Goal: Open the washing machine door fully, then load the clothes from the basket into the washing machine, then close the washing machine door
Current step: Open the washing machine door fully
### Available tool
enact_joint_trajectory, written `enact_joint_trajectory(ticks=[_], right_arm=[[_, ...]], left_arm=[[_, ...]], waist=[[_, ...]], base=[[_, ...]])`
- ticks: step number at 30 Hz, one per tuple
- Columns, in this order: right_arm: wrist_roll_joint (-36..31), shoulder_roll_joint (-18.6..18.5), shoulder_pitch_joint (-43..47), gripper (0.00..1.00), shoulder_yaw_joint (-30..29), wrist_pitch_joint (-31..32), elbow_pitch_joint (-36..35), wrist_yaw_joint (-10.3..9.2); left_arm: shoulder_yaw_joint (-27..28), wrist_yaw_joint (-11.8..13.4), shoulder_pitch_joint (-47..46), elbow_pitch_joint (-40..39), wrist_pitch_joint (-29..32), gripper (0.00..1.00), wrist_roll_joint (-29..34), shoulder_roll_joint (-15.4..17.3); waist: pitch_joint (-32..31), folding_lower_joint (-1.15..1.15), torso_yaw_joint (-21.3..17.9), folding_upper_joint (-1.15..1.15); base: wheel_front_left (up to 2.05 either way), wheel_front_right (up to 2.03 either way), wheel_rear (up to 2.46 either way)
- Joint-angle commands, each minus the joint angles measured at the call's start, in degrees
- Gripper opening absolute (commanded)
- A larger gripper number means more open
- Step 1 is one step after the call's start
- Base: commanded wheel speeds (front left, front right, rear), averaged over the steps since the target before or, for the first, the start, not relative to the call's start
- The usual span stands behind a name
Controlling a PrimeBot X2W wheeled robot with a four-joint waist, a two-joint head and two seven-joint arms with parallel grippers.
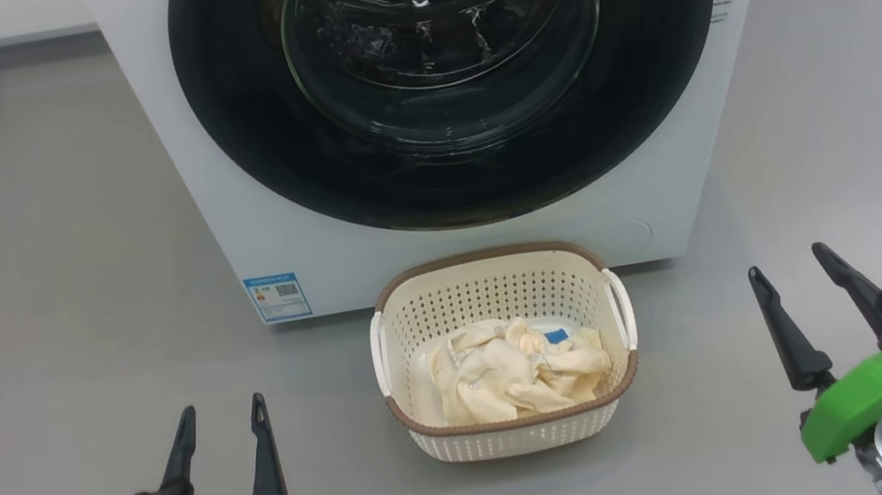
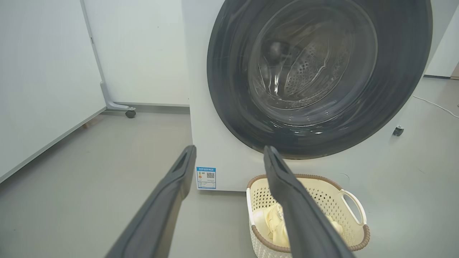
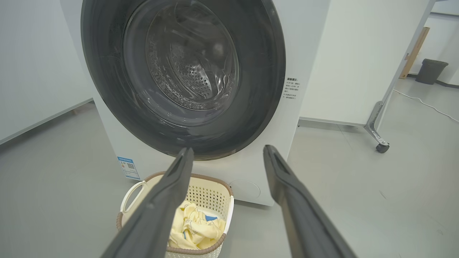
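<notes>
Left gripper (image 1: 222,403): near left, fingers spread wide, empty.
Right gripper (image 1: 786,259): near right, equally wide, empty, reaching slightly farther forward.
Washing machine door (image 1: 246,137): shut, far centre, ahead of both grippers.
Basket (image 1: 515,435): between the grippers, just before the washing machine (image 1: 226,228); clothes (image 1: 513,369) inside.
Coming move: door first; right arm seems marginally nearer; handle side cannot be told.

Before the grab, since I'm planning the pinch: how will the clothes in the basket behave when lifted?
The clothes lie crumpled in soft folds, so probably floppy, draping from a pinch. The bundle looks small and thin, likely light. Loose in the basket, it probably lifts free.
</notes>
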Motion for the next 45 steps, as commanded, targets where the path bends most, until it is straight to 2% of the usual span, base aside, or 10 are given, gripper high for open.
enact_joint_trajectory(ticks=[1,29,45], right_arm=[[0.4,-1.03,-2.54,1.0,1.06,-0.66,-1.7,0.24],[0.44,-1.03,-3.36,1.0,-0.25,-1.06,-1.18,0.24],[0.43,-1.03,-3.21,1.0,-0.39,-1.27,-0.91,0.24]], left_arm=[[1.86,0.15,-3.15,-1.82,-0.81,1.0,-0.14,1.12],[1.37,0.71,-4.11,-2.2,-0.81,1.0,-0.48,1.37],[1.1,0.38,-3.51,-2.6,-0.81,1.0,-0.12,1.73]], waist=[[0.02,0.0,-0.14,0.0],[1.18,0.0,-1.37,0.0],[1.09,0.0,-2.09,0.0]], base=[[1.07,1.07,-2.14],[1.2,1.2,-2.4],[0.3,0.3,-0.6]])
